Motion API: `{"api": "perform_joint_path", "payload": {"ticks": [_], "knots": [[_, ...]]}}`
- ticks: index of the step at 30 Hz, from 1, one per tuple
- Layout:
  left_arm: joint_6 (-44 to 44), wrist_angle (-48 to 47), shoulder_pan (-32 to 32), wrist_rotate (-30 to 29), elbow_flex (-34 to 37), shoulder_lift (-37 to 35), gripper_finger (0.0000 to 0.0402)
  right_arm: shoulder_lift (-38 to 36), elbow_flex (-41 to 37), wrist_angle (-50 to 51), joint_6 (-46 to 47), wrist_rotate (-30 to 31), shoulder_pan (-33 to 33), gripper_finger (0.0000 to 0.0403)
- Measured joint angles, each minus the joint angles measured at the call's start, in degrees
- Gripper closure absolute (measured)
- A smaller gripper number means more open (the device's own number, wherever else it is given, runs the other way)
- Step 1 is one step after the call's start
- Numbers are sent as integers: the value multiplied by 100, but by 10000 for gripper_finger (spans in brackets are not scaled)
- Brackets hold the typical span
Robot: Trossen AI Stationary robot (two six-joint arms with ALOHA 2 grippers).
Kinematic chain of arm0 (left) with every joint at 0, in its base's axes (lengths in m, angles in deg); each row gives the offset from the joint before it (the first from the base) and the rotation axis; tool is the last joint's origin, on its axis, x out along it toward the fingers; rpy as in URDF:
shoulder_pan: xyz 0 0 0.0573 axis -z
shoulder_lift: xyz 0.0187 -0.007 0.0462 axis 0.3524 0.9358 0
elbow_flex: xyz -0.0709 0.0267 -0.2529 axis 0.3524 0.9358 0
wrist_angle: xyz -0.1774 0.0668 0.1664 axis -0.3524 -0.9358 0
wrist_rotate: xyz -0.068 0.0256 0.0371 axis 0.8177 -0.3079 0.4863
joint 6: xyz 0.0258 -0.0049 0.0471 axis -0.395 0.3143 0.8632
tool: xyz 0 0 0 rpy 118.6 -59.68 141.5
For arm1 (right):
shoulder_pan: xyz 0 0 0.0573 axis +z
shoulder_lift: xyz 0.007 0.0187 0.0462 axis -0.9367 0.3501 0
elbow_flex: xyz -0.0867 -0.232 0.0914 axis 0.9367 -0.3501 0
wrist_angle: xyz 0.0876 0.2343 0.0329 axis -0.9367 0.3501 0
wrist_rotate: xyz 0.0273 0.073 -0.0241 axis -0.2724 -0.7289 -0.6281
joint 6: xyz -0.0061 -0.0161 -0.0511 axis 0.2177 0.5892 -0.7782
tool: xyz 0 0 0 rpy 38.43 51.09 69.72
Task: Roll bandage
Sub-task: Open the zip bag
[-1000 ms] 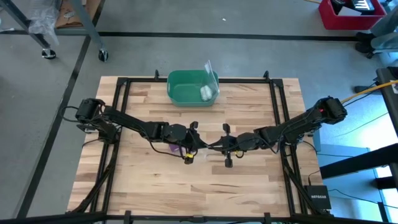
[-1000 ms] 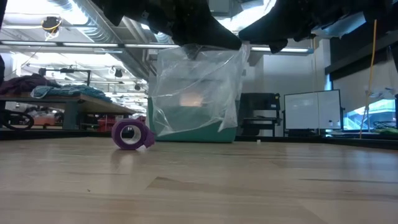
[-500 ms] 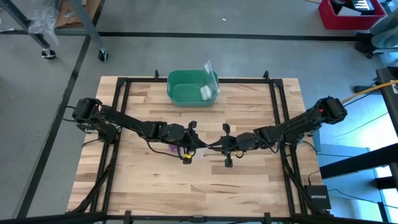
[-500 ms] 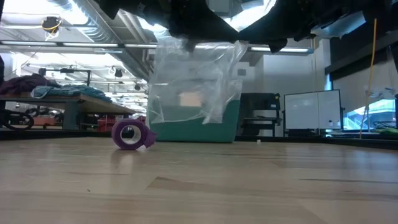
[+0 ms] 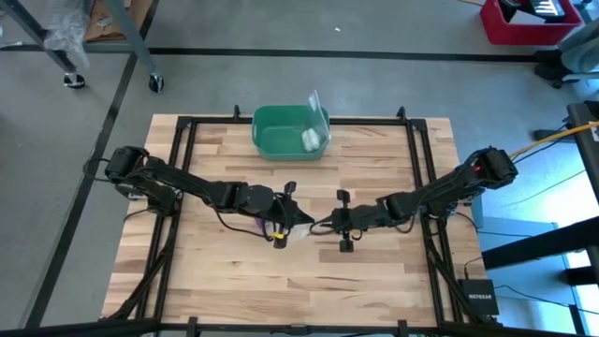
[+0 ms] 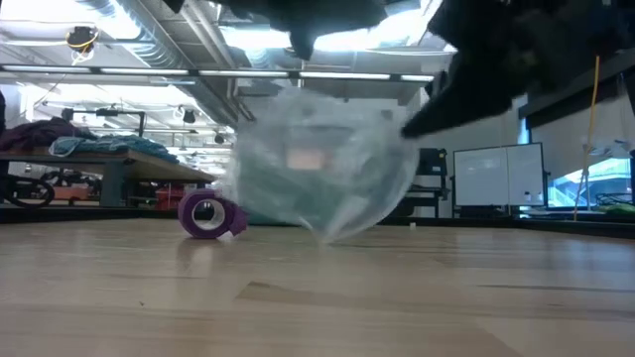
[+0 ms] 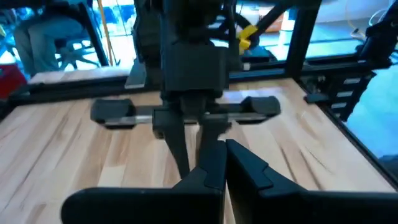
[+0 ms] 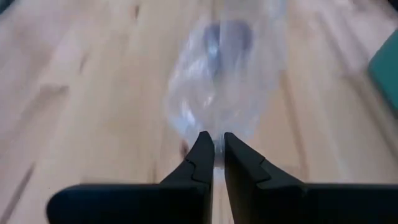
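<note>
R. fingers pinched nearly together on the edge of a clear plastic bag, which hangs above the tabletop at centre. L. fingers closed tight, pointed at the R. arm's wrist; whether they grip the bag: cannot tell. Purple bandage, a compact roll, lies on the tabletop left of the bag in low view. Green bin w/ small white roll at far edge.

Grey concrete floor with dark tape lines; bright ceiling lights, a cluttered workbench behind
</note>
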Motion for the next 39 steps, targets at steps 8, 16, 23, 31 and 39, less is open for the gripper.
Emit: {"api": "perform_joint_path", "payload": {"ticks": [8, 16, 23, 31, 39], "knots": [[-208, -396, -29, -24, 28, 33, 401, -59, 57, -177, 55, 105, -1, 379], [-602, -463, -106, -43, -105, 60, 329, -96, 87, -252, 61, -2, 1, 378], [-757, -41, -200, -39, -334, 330, 244, -100, 87, -192, 60, -2, 3, 378], [-894, -640, -196, 83, -311, 731, 256, -103, 94, -130, 60, -4, 3, 378], [-849, -553, -238, 79, -319, 757, 288, -103, 98, -183, 77, -4, 3, 377]]}}
